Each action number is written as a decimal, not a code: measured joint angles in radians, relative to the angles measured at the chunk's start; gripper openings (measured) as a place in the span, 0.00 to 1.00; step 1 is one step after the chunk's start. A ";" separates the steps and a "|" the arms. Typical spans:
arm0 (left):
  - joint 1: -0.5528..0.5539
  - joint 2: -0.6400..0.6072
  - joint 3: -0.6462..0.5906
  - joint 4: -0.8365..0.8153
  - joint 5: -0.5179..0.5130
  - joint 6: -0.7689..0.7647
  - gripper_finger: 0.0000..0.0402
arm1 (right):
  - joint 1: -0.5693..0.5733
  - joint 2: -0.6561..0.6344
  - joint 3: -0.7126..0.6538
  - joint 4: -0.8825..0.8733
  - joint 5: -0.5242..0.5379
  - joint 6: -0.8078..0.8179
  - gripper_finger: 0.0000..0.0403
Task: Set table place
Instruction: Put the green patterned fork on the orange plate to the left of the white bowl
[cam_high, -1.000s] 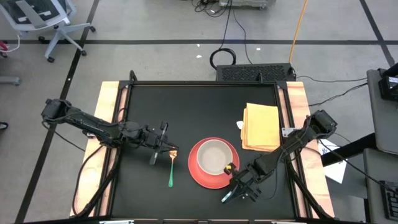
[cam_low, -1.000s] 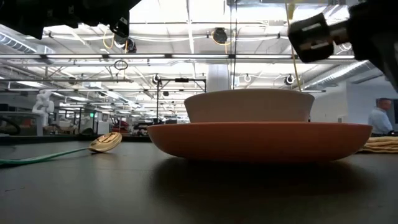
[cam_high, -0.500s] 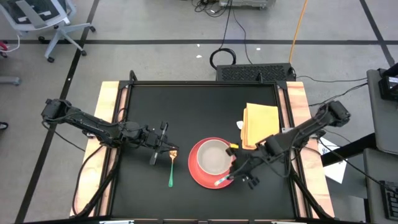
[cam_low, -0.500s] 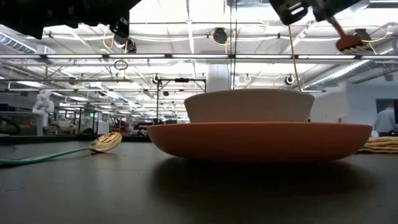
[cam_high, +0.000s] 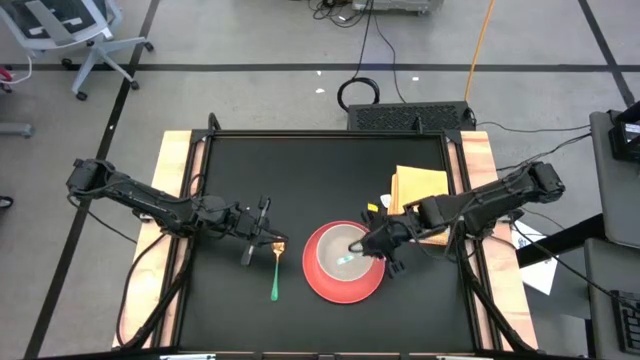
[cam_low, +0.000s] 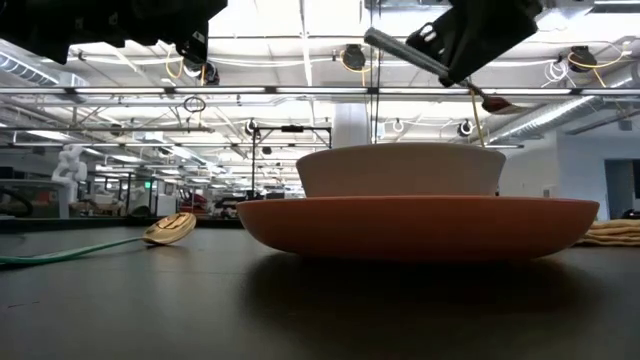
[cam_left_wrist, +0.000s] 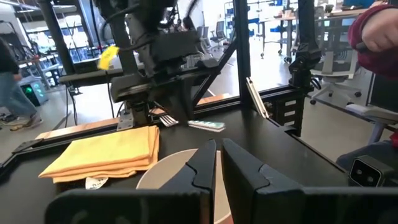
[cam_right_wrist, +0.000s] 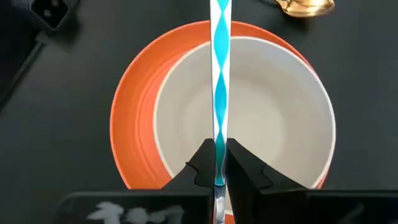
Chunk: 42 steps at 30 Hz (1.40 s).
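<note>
Risk: the fork (cam_right_wrist: 219, 81) is thin and held only near its middle. It could slip and drop into the bowl (cam_high: 342, 252), or bump the rim.
Right gripper (cam_high: 375, 243): fingers pinched tight on the fork, just above the bowl at its 3 o'clock side. The fork sticks out over the bowl.
Plate (cam_high: 322, 285): orange, under the bowl, on the table (cam_high: 320, 170).
Spoon (cam_high: 276, 268): flat on the table at 9 o'clock from the plate.
Left gripper (cam_high: 262, 238): fingers nearly shut on nothing, just above the spoon's gold end.
Napkin (cam_high: 421, 201): yellow, at 1 o'clock from the plate.
</note>
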 joint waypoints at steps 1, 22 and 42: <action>0.000 0.000 0.000 0.000 0.000 0.003 0.08 | -0.016 0.004 0.000 0.001 -0.024 0.001 0.02; 0.000 0.000 0.000 -0.027 0.000 0.011 0.08 | -0.210 0.020 0.000 0.086 -0.087 -0.092 0.02; 0.000 0.000 0.000 -0.029 0.000 0.019 0.08 | -0.659 0.075 0.050 0.096 -0.308 -0.055 0.02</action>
